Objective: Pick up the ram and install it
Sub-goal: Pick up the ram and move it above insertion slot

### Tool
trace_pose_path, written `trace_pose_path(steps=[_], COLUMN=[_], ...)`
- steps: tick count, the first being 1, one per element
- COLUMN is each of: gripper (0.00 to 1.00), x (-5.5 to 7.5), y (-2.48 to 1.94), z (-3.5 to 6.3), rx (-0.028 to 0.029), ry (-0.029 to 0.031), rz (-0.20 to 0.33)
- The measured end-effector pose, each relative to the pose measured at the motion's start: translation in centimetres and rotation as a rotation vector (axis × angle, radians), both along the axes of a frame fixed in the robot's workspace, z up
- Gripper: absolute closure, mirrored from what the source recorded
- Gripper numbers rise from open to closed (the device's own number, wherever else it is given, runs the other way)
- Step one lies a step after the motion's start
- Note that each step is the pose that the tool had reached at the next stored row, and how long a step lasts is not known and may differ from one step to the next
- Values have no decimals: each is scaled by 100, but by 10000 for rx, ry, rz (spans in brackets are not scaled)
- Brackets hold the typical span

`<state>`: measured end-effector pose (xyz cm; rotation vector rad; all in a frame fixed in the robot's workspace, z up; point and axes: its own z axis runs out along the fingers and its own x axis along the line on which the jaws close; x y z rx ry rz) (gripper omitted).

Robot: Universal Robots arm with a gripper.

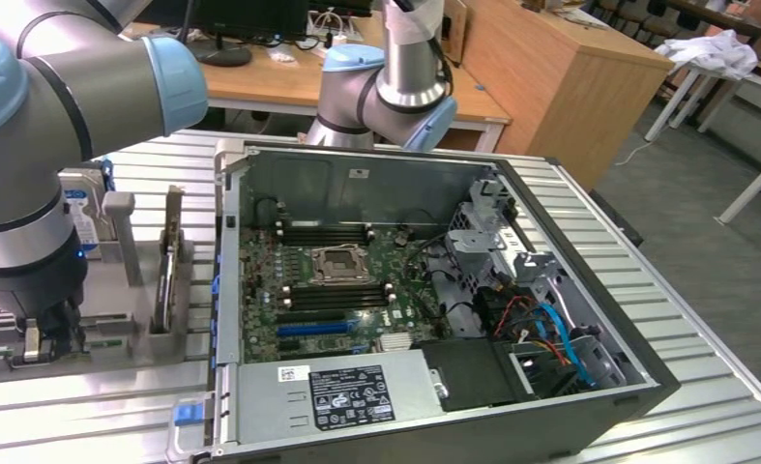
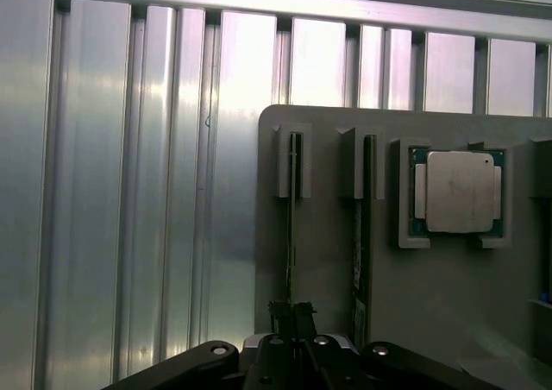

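Gripper low at the lower left of the exterior frame, down on the grey holder plate. Well apart from the open computer case, which takes the centre and right.

From the wrist camera: fingers pressed together, pinching the thin top edge of the ram near its mid-length. Ram on edge, seated in its slot in the plate, apparently not yet raised. Second stick just beside it in the neighbouring slot, parallel. Processor chip in its own pocket beyond that. Bare ribbed aluminium table on the other side of the plate.

Destination, by judgement: the dark memory slots on the motherboard, upper middle of the exterior frame (too small to tell whether free or latched).

Possible failures from here, all judgement:
- Grip about mid-length, not near the end. Possible pivoting of the stick in the pinch, then binding against the slot walls.
- Very narrow contact on a thin edge. Slip or twist under any sideways load.
- Neighbouring stick close by. Risk of nudging it with a finger and dragging it askew.
- A tilted stick arriving at the board. Jamming at the slot mouth, or pressing down on a misaligned notch with bent contacts as the result.
- Case walls and cable bundle near the board. Snagging possible on a low approach.
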<state>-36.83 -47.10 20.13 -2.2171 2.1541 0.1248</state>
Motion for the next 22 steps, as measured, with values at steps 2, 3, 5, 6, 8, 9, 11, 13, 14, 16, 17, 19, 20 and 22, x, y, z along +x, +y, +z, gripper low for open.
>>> trace_pose_path(steps=[2, 3, 5, 6, 8, 9, 11, 13, 14, 16, 17, 19, 20, 22], gripper=[88, 88, 88, 88, 88, 88, 88, 88, 88, 88, 88, 88, 88, 88], x=[0, 0, 0, 0, 0, 0, 0, 0, 0, 0, 0, 0, 0, 0], y=[0, 0, 0, 0, 0, 0, 0, 0, 0, 0, 0, 0, 0, 0], z=[0, 0, 0, 0, 0, 0, -1, 0, 0, 0, 0, 0, 0, 1], rx=[0, 0, 0, 0, 0, 0, 1, 0, 0, 0, 0, 0, 0, 1], ry=[-1, 0, 0, 0, 0, 0, -1, 0, 0, -1, 0, -1, -1, -1], rz=[0, 0, 0, 0, 0, 0, -37, -105, -130, -187, -201, -204, -203, -204])
